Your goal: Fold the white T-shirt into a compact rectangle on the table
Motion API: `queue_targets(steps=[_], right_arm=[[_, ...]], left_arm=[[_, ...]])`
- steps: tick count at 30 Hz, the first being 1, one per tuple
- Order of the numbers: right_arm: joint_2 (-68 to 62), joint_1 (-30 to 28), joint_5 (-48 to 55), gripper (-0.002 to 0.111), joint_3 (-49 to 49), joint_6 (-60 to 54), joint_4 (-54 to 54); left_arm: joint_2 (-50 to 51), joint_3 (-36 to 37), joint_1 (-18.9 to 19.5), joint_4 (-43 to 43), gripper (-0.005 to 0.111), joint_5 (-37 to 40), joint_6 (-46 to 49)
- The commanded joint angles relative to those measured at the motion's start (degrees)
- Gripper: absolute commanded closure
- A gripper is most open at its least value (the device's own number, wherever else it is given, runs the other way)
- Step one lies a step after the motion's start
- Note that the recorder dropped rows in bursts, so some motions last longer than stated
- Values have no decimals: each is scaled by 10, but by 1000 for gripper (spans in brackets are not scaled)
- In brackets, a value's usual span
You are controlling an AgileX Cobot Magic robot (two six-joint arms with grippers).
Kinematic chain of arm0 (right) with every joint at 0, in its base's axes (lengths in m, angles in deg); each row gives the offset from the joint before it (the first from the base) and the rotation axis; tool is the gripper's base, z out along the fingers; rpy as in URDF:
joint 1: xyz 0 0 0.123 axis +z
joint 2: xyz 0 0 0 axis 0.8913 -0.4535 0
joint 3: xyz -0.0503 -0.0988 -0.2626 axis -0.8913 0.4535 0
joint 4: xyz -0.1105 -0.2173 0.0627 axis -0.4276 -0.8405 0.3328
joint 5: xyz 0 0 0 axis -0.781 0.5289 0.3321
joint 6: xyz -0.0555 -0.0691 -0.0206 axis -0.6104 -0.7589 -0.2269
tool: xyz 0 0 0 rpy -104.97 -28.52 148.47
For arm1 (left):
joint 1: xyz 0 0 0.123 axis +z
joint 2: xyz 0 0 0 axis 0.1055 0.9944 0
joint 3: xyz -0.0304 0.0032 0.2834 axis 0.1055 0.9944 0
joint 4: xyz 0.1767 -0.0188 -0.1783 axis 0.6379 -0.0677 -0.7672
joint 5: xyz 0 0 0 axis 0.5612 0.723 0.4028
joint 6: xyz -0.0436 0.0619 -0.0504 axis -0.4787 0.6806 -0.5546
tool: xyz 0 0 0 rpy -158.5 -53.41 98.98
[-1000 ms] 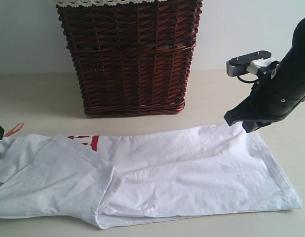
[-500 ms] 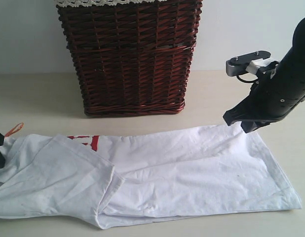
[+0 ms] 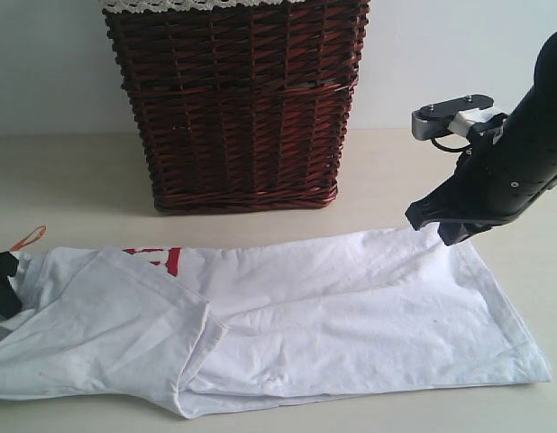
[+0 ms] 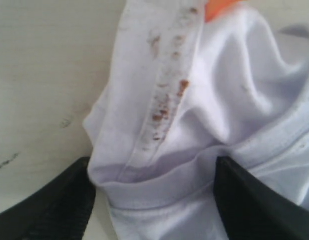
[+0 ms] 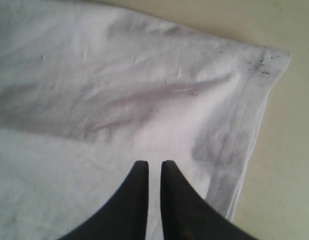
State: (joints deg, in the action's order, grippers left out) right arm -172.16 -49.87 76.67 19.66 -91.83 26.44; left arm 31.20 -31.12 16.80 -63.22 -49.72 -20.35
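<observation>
White T-shirt point(image 4: 222, 100) between wide-parted left gripper point(image 4: 153, 197)

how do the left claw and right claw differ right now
The left claw stands wide open with the collar of the shirt bunched between its fingers; the right claw is all but shut, with nothing visibly between its tips. The left claw is at the collar end, the right claw near the hem corner at the opposite end. Both are black and sit over the white shirt.
</observation>
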Motion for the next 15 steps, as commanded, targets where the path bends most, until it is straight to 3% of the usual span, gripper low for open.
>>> queue_targets(steps=[1, 11, 13, 15], right_arm=[[5, -2, -3, 97, 1, -7, 3], [5, -2, -3, 97, 1, -7, 3], [5, -2, -3, 97, 1, -7, 3], [5, -2, -3, 97, 1, -7, 3]], left_arm=[[30, 1, 0, -7, 40, 16, 3], [44, 1, 0, -135, 42, 31, 77], [44, 1, 0, -135, 47, 31, 70], [44, 1, 0, -135, 60, 31, 70]])
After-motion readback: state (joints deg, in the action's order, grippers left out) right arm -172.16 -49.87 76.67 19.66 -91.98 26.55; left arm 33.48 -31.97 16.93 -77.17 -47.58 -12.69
